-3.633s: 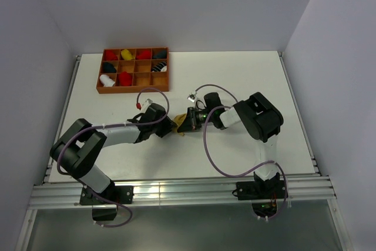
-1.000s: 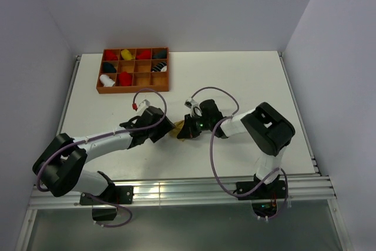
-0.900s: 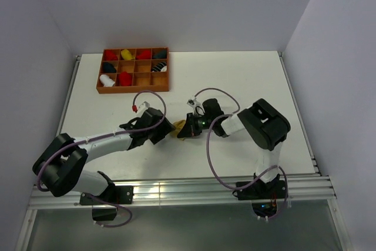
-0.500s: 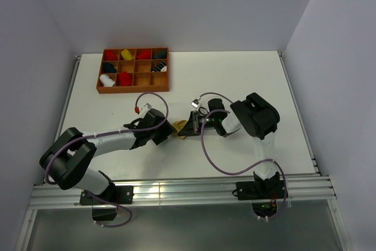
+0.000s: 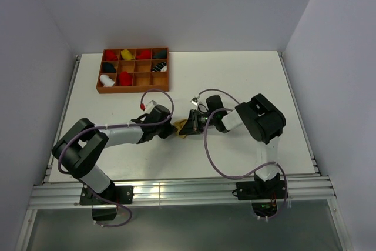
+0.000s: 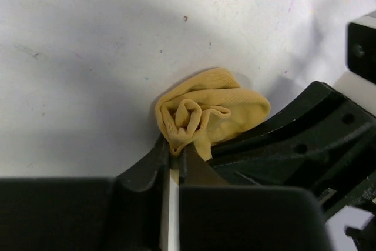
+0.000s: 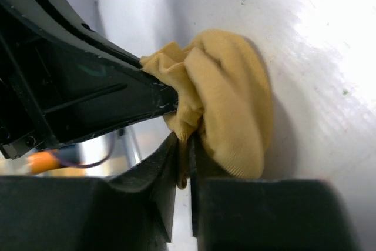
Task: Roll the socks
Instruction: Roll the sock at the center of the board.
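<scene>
A tan-yellow sock (image 5: pixel 181 127) lies bunched on the white table between my two grippers. My left gripper (image 5: pixel 172 129) comes at it from the left. In the left wrist view this gripper (image 6: pixel 174 150) is shut on a pinched fold of the sock (image 6: pixel 211 110). My right gripper (image 5: pixel 189 125) meets it from the right. The right wrist view shows that gripper (image 7: pixel 187 139) shut on a lower fold of the sock (image 7: pixel 235 104), with the rest bulging above the fingers. The two grippers nearly touch.
A brown wooden compartment tray (image 5: pixel 132 91) stands at the back left, holding several rolled socks, among them a white one (image 5: pixel 107 80) and a red one (image 5: pixel 124 78). Cables loop over both arms. A metal rail runs along the near edge.
My left gripper has closed onto a fold of the sock, and its arm has barely moved. The right gripper has kept its hold and barely moved.
</scene>
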You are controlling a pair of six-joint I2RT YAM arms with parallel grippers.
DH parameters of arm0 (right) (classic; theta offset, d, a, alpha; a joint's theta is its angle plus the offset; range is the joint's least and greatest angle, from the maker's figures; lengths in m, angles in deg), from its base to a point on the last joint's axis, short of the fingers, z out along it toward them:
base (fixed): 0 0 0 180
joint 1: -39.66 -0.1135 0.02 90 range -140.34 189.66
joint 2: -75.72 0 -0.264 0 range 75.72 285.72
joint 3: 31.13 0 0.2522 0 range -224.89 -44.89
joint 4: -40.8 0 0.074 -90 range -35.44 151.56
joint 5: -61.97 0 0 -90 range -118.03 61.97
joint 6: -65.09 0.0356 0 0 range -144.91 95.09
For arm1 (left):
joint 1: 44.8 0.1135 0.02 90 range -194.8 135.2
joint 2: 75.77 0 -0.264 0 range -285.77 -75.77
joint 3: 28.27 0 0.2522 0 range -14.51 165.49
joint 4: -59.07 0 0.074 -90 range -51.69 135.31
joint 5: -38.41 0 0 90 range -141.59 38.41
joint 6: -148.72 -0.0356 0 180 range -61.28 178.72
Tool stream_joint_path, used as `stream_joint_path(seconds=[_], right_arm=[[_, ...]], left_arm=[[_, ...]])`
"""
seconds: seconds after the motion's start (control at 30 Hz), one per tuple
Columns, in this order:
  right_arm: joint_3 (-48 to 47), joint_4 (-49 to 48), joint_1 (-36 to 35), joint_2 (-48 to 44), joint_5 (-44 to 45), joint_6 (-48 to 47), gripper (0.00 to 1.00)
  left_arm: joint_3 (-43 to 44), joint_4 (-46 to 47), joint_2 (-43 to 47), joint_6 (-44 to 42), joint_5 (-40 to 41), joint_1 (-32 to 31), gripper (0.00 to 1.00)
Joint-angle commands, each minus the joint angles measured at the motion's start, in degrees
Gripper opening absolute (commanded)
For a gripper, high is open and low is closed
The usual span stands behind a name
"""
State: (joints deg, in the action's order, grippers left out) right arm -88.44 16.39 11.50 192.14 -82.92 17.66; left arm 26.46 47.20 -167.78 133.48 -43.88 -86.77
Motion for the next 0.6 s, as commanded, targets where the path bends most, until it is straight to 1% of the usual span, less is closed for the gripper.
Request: stream_joint_path(seconds=[0.0,0.03,0.07,0.1,0.13,0.17,0.2,0.23,0.3,0.33,0.37,0.43,0.5,0.57], right_arm=[[0.0,11.5,-1.0,-6.9,11.1,-12.4,0.19],[0.1,13.3,-1.5,-8.7,13.2,-14.1,0.23],[0.4,16.1,-2.9,-12.6,16.0,-15.6,0.29],[0.9,17.3,-3.8,-14.6,21.4,-18.1,0.31],[1.1,19.8,-4.7,-16.5,24.9,-19.4,0.34],[1.4,20.8,-6.6,-20.0,27.7,-20.4,0.36],[1.8,21.7,-7.6,-21.6,30.7,-22.2,0.39],[2.1,22.9,-8.6,-23.2,38.0,-23.0,0.39],[3.8,22.7,-11.8,-27.5,44.7,-25.0,0.4],[4.5,21.9,-12.9,-28.9,50.2,-25.7,0.4],[5.2,21.0,-14.1,-31.4,52.4,-26.3,0.4],[7.5,18.2,-17.9,-33.4,57.0,-28.1,0.39],[9.2,16.3,-21.1,-35.1,58.4,-29.5,0.38],[10.2,14.3,-22.7,-35.1,59.6,-30.4,0.37]], left_arm=[[-0.7,-4.3,-1.9,-0.8,0.9,0.1,0.02],[-0.7,-4.7,-1.7,-0.9,1.0,0.1,0.0],[-0.7,-5.1,-1.2,-1.5,1.1,0.1,0.0],[-0.5,-6.0,-0.9,-1.9,1.1,0.1,0.0],[-0.3,-6.5,-0.6,-2.2,1.1,0.1,0.0],[-0.1,-6.7,-0.4,-3.2,0.7,0.1,0.0],[0.8,-7.2,-0.4,-3.7,0.5,0.1,0.0],[1.4,-8.9,-0.4,-4.2,0.5,0.1,0.0],[2.4,-9.9,-0.1,-4.9,0.4,0.0,0.0],[2.5,-10.3,0.0,-5.1,0.3,0.0,0.0],[2.6,-10.5,0.3,-5.0,0.3,0.1,0.0],[3.1,-10.9,0.8,-5.1,-0.1,0.1,0.0],[3.5,-11.2,0.7,-5.1,-0.5,0.1,0.0],[4.0,-11.6,0.6,-5.2,-0.8,0.1,0.0]])
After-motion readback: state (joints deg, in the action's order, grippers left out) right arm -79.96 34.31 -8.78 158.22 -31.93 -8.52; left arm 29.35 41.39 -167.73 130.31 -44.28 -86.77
